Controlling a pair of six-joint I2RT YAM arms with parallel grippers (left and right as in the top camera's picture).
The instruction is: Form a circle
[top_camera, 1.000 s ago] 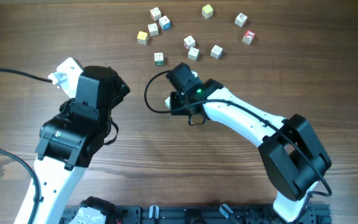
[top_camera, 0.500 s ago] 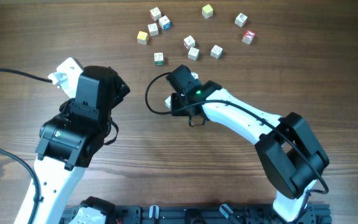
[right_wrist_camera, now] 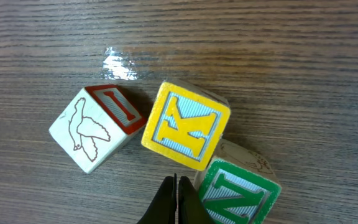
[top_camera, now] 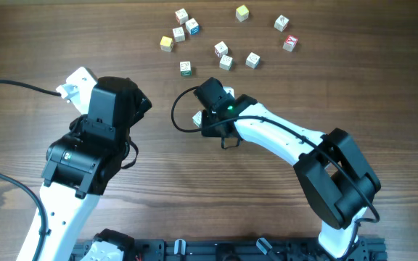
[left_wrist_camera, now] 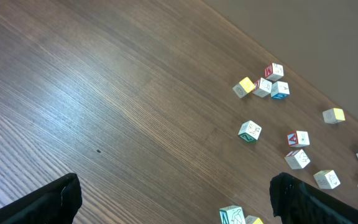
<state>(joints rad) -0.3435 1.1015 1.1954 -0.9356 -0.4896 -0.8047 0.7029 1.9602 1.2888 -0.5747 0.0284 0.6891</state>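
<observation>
A yellow cube (right_wrist_camera: 186, 126) shows a yellow K on a blue striped face in the right wrist view; just beside it, a green cube (right_wrist_camera: 238, 196) carries an N in a green frame. A white cube (right_wrist_camera: 89, 134) bears a line drawing of a bird and, on its red-framed side, what reads as an I. Marks on the loose cubes (top_camera: 221, 48) seen from overhead are too small to read
</observation>
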